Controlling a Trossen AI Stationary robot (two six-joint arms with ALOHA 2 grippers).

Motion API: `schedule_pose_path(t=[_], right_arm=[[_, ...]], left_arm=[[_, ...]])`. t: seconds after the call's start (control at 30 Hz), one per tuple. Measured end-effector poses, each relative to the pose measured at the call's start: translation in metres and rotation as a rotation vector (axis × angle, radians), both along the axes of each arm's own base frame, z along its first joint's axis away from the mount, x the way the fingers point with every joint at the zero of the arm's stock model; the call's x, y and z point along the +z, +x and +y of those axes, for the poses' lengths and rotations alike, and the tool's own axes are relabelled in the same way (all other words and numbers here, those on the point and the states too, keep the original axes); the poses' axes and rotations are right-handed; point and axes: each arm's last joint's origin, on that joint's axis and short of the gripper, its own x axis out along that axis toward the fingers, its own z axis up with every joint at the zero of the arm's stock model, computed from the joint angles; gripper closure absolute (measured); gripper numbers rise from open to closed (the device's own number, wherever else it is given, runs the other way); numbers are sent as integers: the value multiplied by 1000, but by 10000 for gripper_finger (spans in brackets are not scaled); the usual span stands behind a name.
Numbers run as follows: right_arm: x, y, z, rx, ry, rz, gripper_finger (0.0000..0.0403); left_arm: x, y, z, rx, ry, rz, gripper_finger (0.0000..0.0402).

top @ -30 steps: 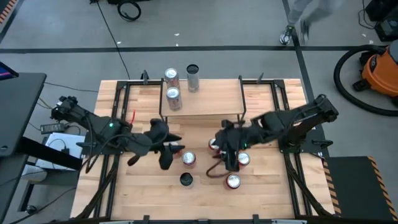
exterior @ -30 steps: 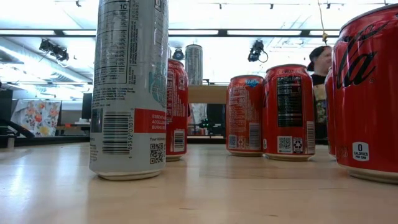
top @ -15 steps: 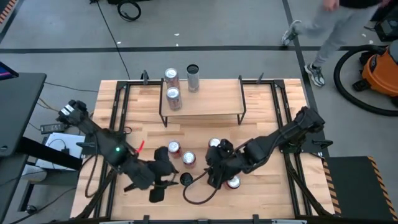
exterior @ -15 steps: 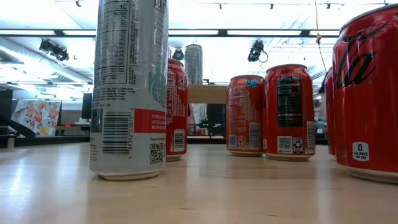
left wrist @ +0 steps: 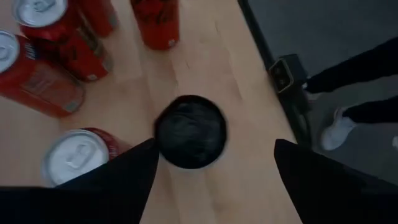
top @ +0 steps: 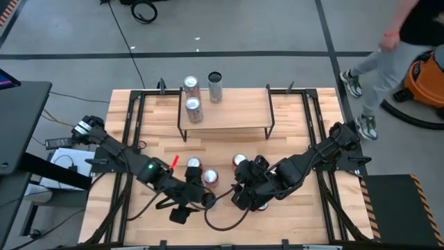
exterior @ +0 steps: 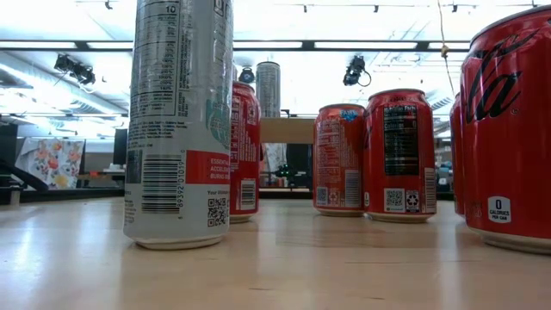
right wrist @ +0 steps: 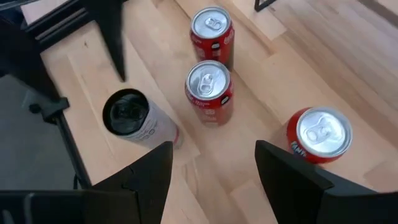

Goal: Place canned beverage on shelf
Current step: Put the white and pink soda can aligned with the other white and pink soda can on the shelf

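Low light-wood shelf on black legs (top: pixel 229 114) sits at the table's far edge, three cans at its left end. Tall dark-topped slim can (left wrist: pixel 189 131) stands near the wooden table's (top: pixel 291 114) near edge, framed by the left gripper (left wrist: pixel 214 171), jaws wide, not touching. Right gripper (right wrist: pixel 211 180), jaws wide, hovers over red soda cans (right wrist: pixel 208 90) mid-table.

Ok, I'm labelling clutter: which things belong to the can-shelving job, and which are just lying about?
Job: light-wood shelf on black legs; tall silver dark-topped can beneath the open left gripper; red soda cans; open right gripper.
Lying about: orange shop vacuum; black cable loop; passing person.
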Motion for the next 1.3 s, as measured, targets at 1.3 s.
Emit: schedule_pose_path(t=[1.3], right_arm=[[-2, -6, 2, -59, -18, 7, 165]], left_arm=[[-56, 46, -1, -45, 12, 99, 139]])
